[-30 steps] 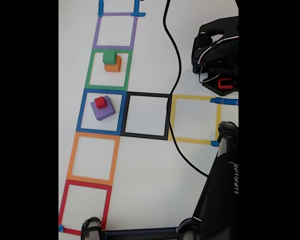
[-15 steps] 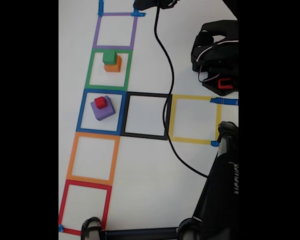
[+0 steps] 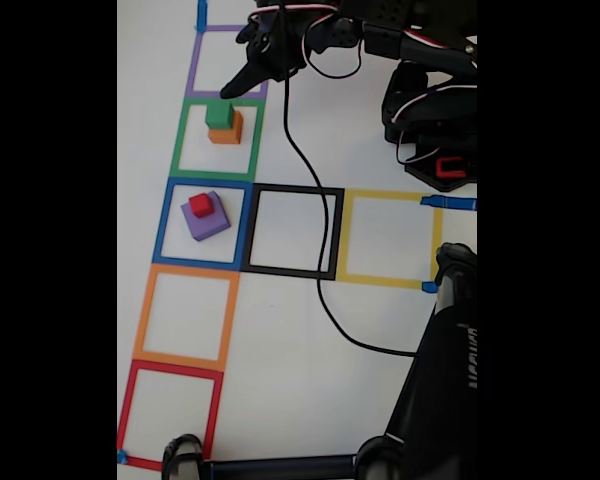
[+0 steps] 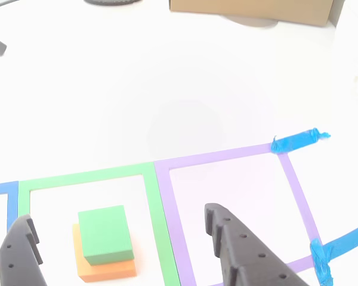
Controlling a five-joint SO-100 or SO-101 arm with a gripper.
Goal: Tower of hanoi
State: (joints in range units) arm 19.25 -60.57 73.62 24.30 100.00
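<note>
Green cube (image 4: pixel 105 233): we see it atop the orange cube (image 4: pixel 105 269).
Red cube (image 3: pixel 201 205): atop the purple cube (image 3: pixel 207 222).

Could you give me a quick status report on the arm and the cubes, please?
Gripper open, above green cube stacked on orange cube. Red cube on purple cube. Nothing blocking.

Green cube (image 4: pixel 105 233), orange cube (image 4: pixel 104 270)

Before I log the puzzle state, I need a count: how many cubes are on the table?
4. Green cube sits on the orange cube in the green square; red cube sits on the purple cube in the blue square.
</note>
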